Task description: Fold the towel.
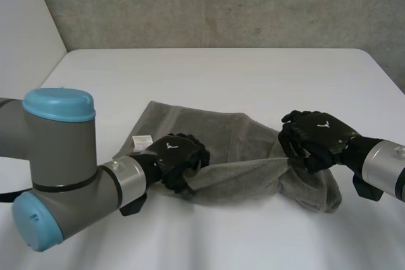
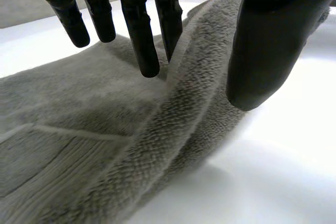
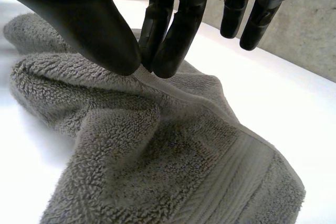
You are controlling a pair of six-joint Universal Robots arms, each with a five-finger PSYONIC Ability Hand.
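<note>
White table before a rough grey wall. At far left, the grey left arm with light-blue caps, angled in toward the middle. Just beside its wrist, a small white label on the left end of the grey towel. Lying rumpled across the table's middle, flatter at the far side, bunched at the near side.

Left hand on the near edge toward the left end, open around that edge. From the left wrist: straight fingers on one side of a raised ridge of terry, thumb on the other, the hem loose between them.

From there, a lifted strip of the near edge stretched across to the right hand. Clamped on the towel near its right end, above a heap of cloth slumped on the table. From the right wrist: thumb and fingers nipping the flat hem together, other fingers straight and clear of the cloth, a woven band across the pile below. Right arm at the far right.
</note>
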